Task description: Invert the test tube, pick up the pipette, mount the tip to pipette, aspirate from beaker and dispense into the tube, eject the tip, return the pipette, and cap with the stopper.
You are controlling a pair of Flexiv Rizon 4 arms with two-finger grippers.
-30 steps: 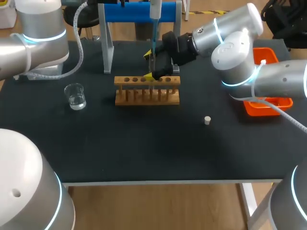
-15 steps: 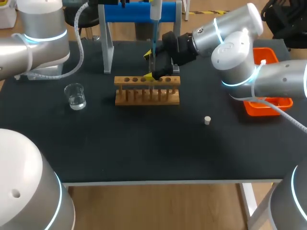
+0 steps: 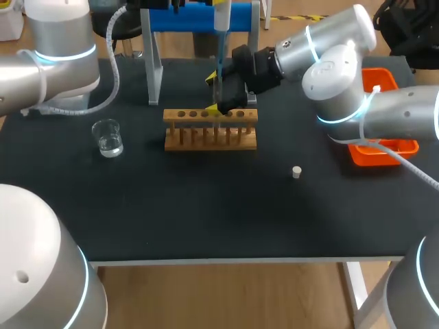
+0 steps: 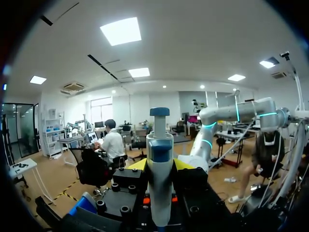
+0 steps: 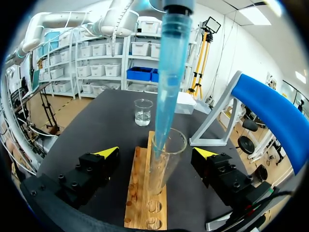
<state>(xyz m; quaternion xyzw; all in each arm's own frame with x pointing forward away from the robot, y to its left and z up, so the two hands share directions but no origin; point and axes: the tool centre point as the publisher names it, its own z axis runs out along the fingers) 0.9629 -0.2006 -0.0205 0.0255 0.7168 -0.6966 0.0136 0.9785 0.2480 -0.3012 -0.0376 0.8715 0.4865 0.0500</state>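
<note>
A clear test tube (image 5: 166,159) stands upright in the wooden rack (image 3: 210,129), seen up close as the rack (image 5: 144,198) in the right wrist view. My right gripper (image 5: 157,153) is open, with one finger on each side of the tube and neither touching it. The pipette (image 4: 159,159) hangs upright in my left gripper (image 4: 159,165), which is shut on its body. Its blue tip (image 5: 169,82) reaches down into the tube's mouth. In the head view the pipette (image 3: 221,41) rises above the rack and my right gripper (image 3: 218,96) sits behind the rack. The white stopper (image 3: 296,172) lies on the mat right of the rack.
A glass beaker (image 3: 108,138) with some water stands left of the rack; the right wrist view shows the beaker (image 5: 143,112) beyond the rack. The blue pipette stand (image 3: 199,17) is at the back. An orange tray (image 3: 384,147) sits at the right edge.
</note>
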